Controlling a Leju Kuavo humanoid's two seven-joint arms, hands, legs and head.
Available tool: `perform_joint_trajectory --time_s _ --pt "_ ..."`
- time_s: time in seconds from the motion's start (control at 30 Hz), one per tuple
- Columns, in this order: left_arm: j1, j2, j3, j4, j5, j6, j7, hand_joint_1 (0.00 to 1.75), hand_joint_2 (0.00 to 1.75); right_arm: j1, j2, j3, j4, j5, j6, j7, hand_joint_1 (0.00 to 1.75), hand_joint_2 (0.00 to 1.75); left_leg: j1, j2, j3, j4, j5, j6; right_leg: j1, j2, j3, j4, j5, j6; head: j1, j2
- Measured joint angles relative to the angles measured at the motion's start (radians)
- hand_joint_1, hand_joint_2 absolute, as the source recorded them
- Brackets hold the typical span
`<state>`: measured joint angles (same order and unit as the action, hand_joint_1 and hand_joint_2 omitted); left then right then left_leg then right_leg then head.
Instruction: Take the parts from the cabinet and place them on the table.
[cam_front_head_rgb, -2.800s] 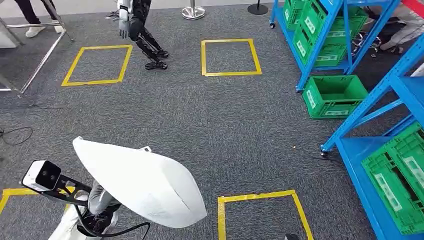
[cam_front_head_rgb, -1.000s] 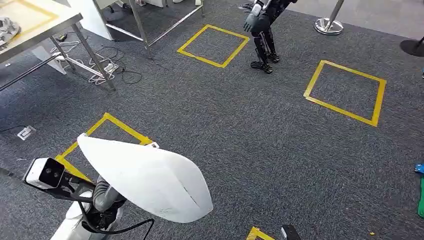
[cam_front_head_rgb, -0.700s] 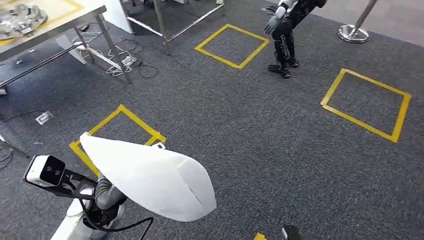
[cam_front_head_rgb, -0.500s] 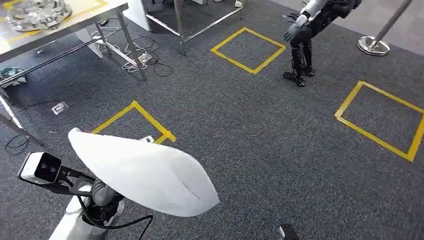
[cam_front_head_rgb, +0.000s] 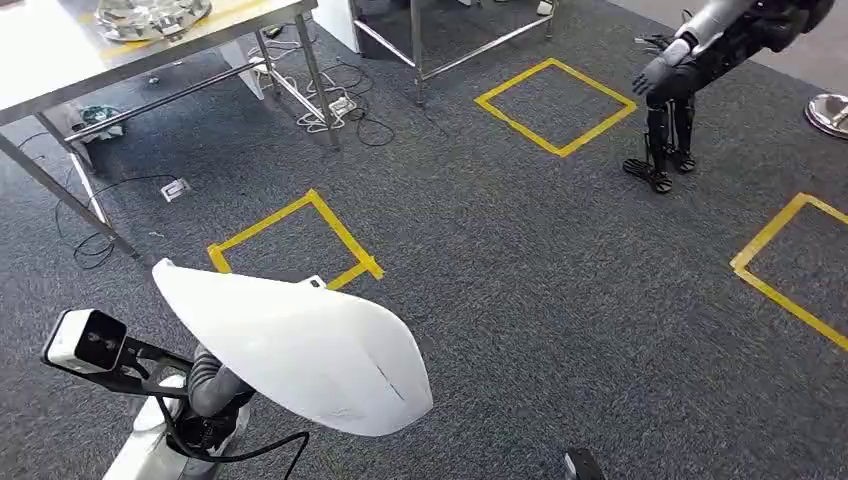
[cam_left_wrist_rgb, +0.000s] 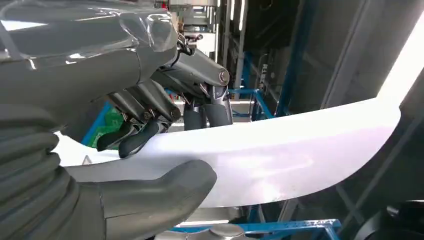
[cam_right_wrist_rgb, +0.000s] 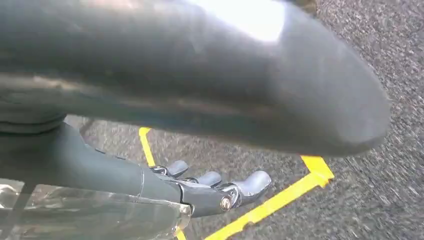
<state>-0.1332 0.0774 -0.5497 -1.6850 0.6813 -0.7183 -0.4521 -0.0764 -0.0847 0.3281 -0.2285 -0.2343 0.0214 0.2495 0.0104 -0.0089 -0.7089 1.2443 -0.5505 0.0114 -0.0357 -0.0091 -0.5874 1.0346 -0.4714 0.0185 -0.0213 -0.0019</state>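
Grey carpet covers the floor, and yellow tape squares are marked out on it: one near the lower left, another further up, and part of a third at the right edge. A second humanoid robot stands by the upper square, bent forward, one arm hanging. At the top right corner there's a silver stanchion base. Cables lie tangled on the carpet at the top, close to metal frame legs. More cable loops at the left, just beside a small white floor box. From the right wrist, blurred carpet and a yellow tape corner show.
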Motion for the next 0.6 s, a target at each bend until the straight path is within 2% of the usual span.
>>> perform_joint_trajectory --time_s 0.03,0.07,0.1,0.13,0.17,0.2,0.23,0.27,0.37,0.4,0.43,0.47,0.5,0.53,0.57,0.6 --pt "0.0 0.0 0.0 0.0 0.0 0.0 0.0 1.75 1.75 0.001 -0.001 0.0 0.0 0.001 0.001 0.002 0.0 0.0 0.001 0.005 -0.044 0.074 -0.019 -0.001 0.002 -0.014 0.002 0.0 -0.003 -0.005 0.0 0.0" --pt "0.0 0.0 0.0 0.0 0.0 0.0 0.002 1.75 1.75 0.0 -0.002 -0.001 0.0 0.001 0.002 0.003 0.0 0.0 0.001 0.007 -0.069 0.105 -0.017 -0.001 0.004 -0.025 0.004 0.0 -0.006 -0.007 0.0 0.0" --pt "0.0 0.0 0.001 0.0 0.0 0.0 0.003 1.75 1.75 -0.001 -0.002 -0.002 0.0 0.001 0.003 0.005 0.0 0.0 0.001 0.008 -0.068 0.086 0.009 0.002 0.006 -0.035 0.008 0.0 -0.01 -0.007 0.0 0.0" --pt "0.0 0.0 0.002 0.0 0.0 -0.001 0.004 1.75 1.75 -0.002 -0.002 -0.002 0.0 0.001 0.003 0.005 0.0 0.0 0.0 0.009 -0.043 0.027 0.05 0.008 0.008 -0.045 0.014 0.0 -0.014 -0.006 0.0 0.0" --pt "0.0 0.0 0.003 0.0 0.0 -0.002 0.004 1.75 1.75 -0.002 -0.002 -0.003 0.0 0.001 0.003 0.005 0.0 0.0 -0.004 0.018 0.001 -0.065 0.099 0.02 0.012 -0.056 0.022 -0.001 -0.019 -0.006 0.0 0.0" --pt "-0.001 -0.001 0.003 -0.001 0.0 -0.003 0.005 1.75 1.75 -0.002 0.0 -0.003 0.0 0.001 0.003 0.005 0.0 0.0 -0.014 0.055 0.048 -0.158 0.141 0.04 0.013 -0.066 0.03 -0.003 -0.024 -0.006 0.0 0.0" --pt "-0.004 -0.001 0.003 -0.001 0.0 -0.004 0.006 1.75 1.75 -0.002 0.005 -0.003 0.0 0.001 0.003 0.005 0.0 0.0 -0.032 0.117 0.07 -0.196 0.128 0.055 0.015 -0.075 0.036 -0.006 -0.027 -0.005 0.001 0.0" --pt "-0.01 -0.003 0.003 -0.001 0.0 -0.005 0.008 1.75 1.75 -0.001 0.005 -0.005 0.0 0.001 0.003 0.005 0.0 0.0 -0.039 0.116 0.073 -0.211 0.123 0.057 0.022 -0.084 0.034 -0.009 -0.029 0.0 -0.001 0.0" --pt "-0.009 -0.004 0.004 -0.001 0.004 -0.014 0.015 1.75 1.75 -0.003 0.006 -0.011 0.0 0.001 0.003 0.005 0.0 0.0 -0.043 0.071 0.071 -0.223 0.122 0.062 0.024 -0.132 0.05 -0.02 -0.035 0.013 -0.002 0.0" --pt "-0.005 -0.007 0.003 -0.002 0.005 -0.018 0.017 1.75 1.75 -0.003 0.006 -0.015 -0.002 0.001 0.003 0.005 0.0 0.0 -0.023 0.056 0.103 -0.25 0.137 0.062 0.023 -0.118 0.048 -0.015 -0.041 0.016 -0.001 0.0" --pt "-0.01 -0.01 0.004 -0.002 0.009 -0.021 0.018 1.75 1.75 -0.002 0.005 -0.021 -0.001 0.001 0.002 0.003 0.0 0.0 -0.026 0.045 0.112 -0.26 0.138 0.066 0.02 -0.061 0.042 0.015 -0.055 0.012 0.006 0.0" --pt "-0.016 -0.014 0.003 -0.002 0.01 -0.021 0.018 1.75 1.75 0.001 0.006 -0.023 -0.001 0.0 0.002 0.003 0.0 0.0 -0.025 0.033 0.114 -0.259 0.142 0.071 0.02 -0.021 0.009 0.083 -0.083 0.004 0.004 0.0" --pt "-0.017 -0.016 0.003 -0.001 0.01 -0.021 0.021 1.75 1.75 0.002 0.005 -0.024 0.0 0.0 0.0 0.003 0.0 0.0 -0.024 0.015 0.115 -0.259 0.142 0.071 0.019 -0.001 -0.039 0.17 -0.113 0.0 0.008 0.0" --pt "-0.015 -0.018 0.003 0.0 0.01 -0.021 0.022 1.75 1.75 0.005 0.003 -0.027 0.0 0.0 -0.001 0.003 0.0 0.0 -0.024 -0.002 0.115 -0.259 0.141 0.072 0.019 0.006 -0.088 0.25 -0.137 -0.001 0.006 0.0" --pt "-0.013 -0.018 0.003 0.001 0.01 -0.022 0.024 1.75 1.75 0.011 0.002 -0.029 0.002 -0.001 -0.002 0.003 0.0 0.0 -0.024 -0.023 0.115 -0.258 0.141 0.071 0.018 0.007 -0.129 0.305 -0.143 0.006 0.007 0.0" --pt "-0.012 -0.018 0.003 0.001 0.01 -0.022 0.024 1.75 1.75 0.014 0.001 -0.03 0.003 -0.001 -0.002 0.003 0.0 0.0 -0.023 -0.039 0.116 -0.258 0.139 0.069 0.016 0.007 -0.14 0.299 -0.129 0.016 0.007 0.0"
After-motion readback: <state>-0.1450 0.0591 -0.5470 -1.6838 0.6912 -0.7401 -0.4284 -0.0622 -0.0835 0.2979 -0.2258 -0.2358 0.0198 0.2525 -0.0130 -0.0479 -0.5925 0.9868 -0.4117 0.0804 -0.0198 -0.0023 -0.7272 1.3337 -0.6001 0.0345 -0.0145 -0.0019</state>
